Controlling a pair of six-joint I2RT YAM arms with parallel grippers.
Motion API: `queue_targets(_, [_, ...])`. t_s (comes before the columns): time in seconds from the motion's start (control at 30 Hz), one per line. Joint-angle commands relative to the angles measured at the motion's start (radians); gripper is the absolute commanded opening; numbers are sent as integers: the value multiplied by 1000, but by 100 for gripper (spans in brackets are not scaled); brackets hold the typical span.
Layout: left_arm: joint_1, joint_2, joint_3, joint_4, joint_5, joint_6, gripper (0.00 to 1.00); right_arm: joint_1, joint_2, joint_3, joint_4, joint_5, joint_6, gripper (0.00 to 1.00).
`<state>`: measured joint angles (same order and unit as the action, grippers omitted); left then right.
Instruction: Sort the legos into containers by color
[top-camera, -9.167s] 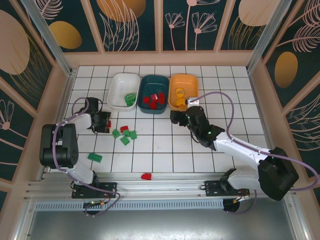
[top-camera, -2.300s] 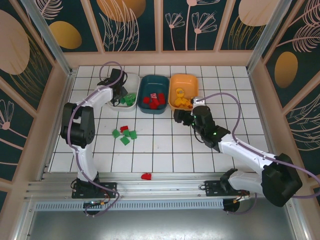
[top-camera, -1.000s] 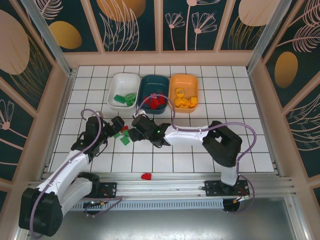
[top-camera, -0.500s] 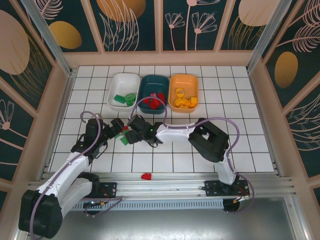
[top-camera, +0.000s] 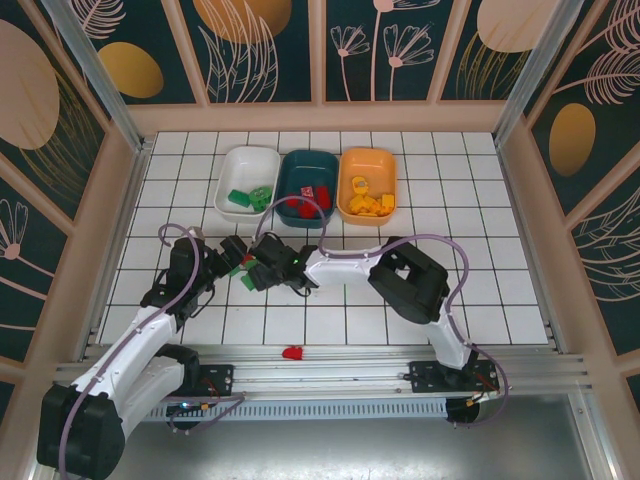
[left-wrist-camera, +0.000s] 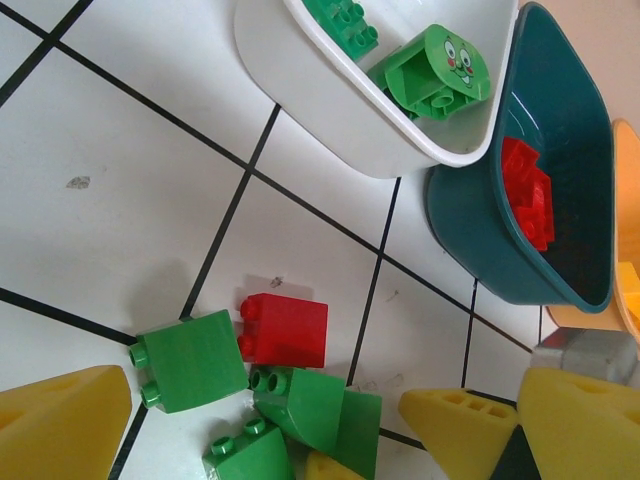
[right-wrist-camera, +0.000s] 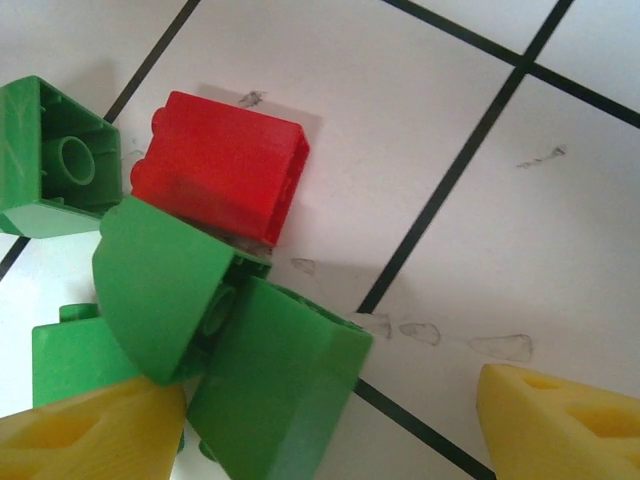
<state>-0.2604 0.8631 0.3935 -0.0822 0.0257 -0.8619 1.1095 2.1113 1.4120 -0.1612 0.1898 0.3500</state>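
Red brick (right-wrist-camera: 225, 168) and green bricks (right-wrist-camera: 160, 285) huddle left of centre in the top view, just below the white tray (top-camera: 243, 165) — greens evidently belong there. The right gripper (right-wrist-camera: 325, 425) straddles a green one, jaws spread wide, nothing clamped. The left gripper (left-wrist-camera: 320, 420) hangs beside it, likewise spread — empty.

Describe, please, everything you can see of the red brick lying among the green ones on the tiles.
The red brick is a small, glossy plastic block lying on its side on a white tile. Its two visible studs point sideways toward a green brick. A rounded green brick abuts one long face. Nothing is holding it.
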Motion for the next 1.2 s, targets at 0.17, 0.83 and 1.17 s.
queue_targets(0.17, [2,-27,-5,-29,-8,-7,99,9,40,39,-51,61,24,73])
queue_targets(0.83, [3,-7,7,-32,-9,-2,99,-12,-118,-43,8,126,21,30])
queue_targets(1.17, [3,6,5,-114,-46,-87,98,-198,-131,90,72,14,-69,29])
